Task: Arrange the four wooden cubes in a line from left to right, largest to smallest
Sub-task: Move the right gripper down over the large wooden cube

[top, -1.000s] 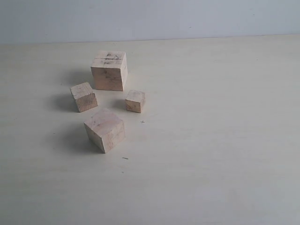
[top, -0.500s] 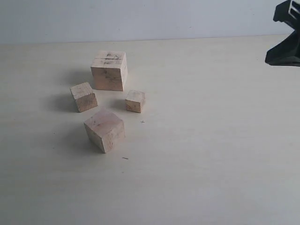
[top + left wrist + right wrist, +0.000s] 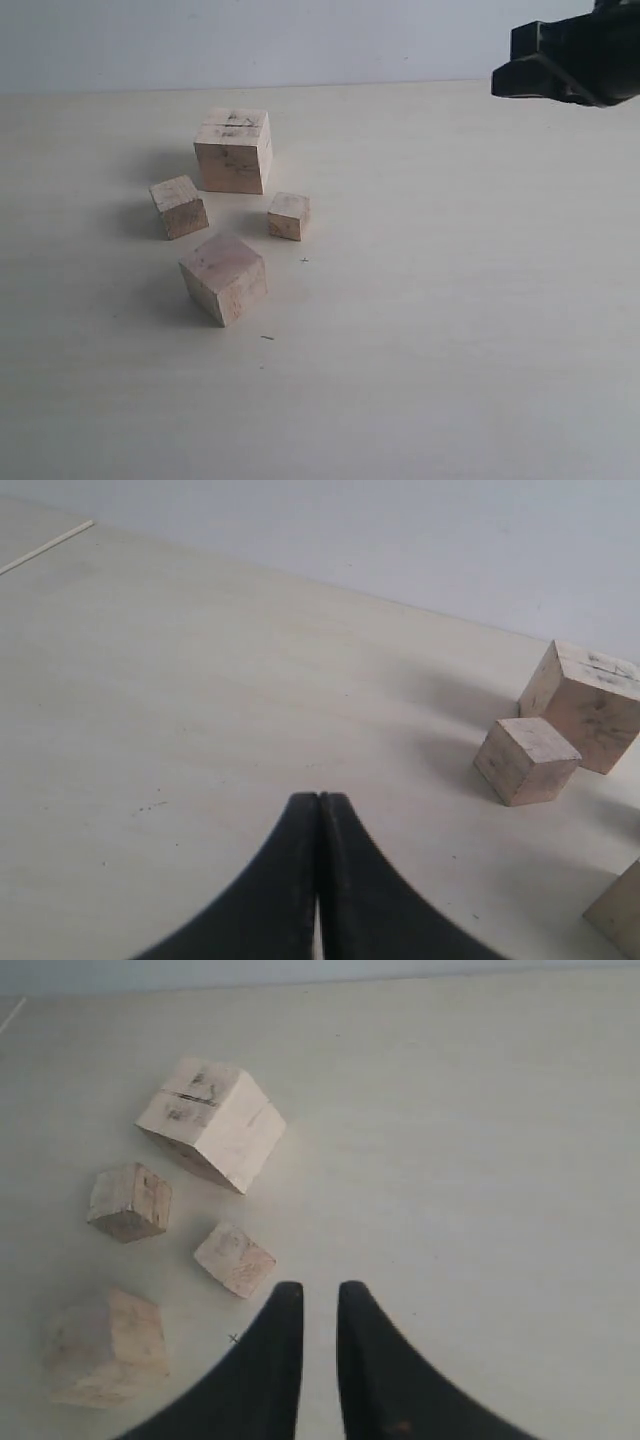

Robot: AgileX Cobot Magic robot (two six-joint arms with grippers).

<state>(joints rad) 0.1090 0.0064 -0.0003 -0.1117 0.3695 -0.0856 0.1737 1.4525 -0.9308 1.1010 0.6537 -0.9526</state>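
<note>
Exterior and wrist views of the sorting task before any cube is grasped. The largest cube (image 3: 234, 150), marked by a groove line and dark scribbles on its top face, stands farthest back on the counter (image 3: 450, 300). The third cube (image 3: 179, 207) lies near its front left corner and the smallest cube (image 3: 288, 216) near its front right; none of them touch. The second cube (image 3: 223, 278) sits nearest the camera, turned so that one vertical edge faces forward. No size-ordered row exists yet. The right pincer (image 3: 312, 1305) hangs above the counter, well apart from the cluster, with its fingers parted by a narrow gap and holding nothing. The left pincer (image 3: 318, 810) is empty, its fingers pressed together, and the third and largest cubes lie ahead of it to one side. Handling, as judged: raw wood blocks of this kind are probably light, rigid and not fragile, and their matte faces should offer good friction. Each is best taken on two opposite, parallel side faces at about mid-height, fingers square to those faces. The second cube would require a wrist rotation to match its skewed stance. Whether the pincer opens wide enough for the largest cube cannot be told.
</note>
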